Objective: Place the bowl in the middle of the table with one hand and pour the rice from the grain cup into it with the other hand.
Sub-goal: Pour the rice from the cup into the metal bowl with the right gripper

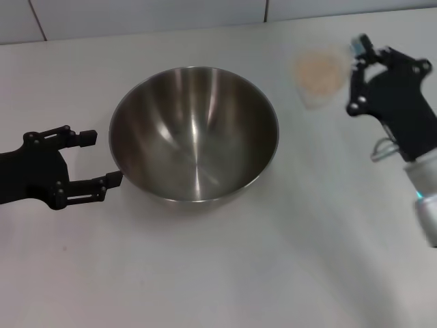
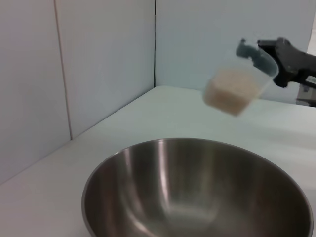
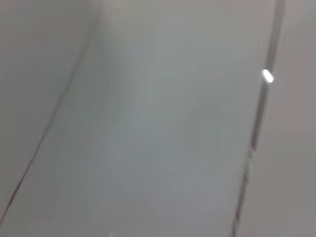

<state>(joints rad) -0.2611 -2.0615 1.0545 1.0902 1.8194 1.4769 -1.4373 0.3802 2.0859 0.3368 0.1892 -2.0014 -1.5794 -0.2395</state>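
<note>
The large steel bowl [image 1: 194, 133] stands upright and empty on the white table [image 1: 273, 273], near its middle; it also shows in the left wrist view [image 2: 197, 192]. My left gripper [image 1: 100, 158] is open just left of the bowl's rim, with its near finger close to or touching the rim. My right gripper [image 1: 358, 60] is shut on the edge of the transparent grain cup [image 1: 319, 80] at the far right. The cup holds rice [image 1: 318, 72]. In the left wrist view the cup [image 2: 239, 84] hangs in the air, tilted, beyond the bowl, held by the right gripper [image 2: 269, 57].
Grey wall panels [image 2: 98, 64] close off the far side and corner of the table. The right wrist view shows only blurred pale surfaces.
</note>
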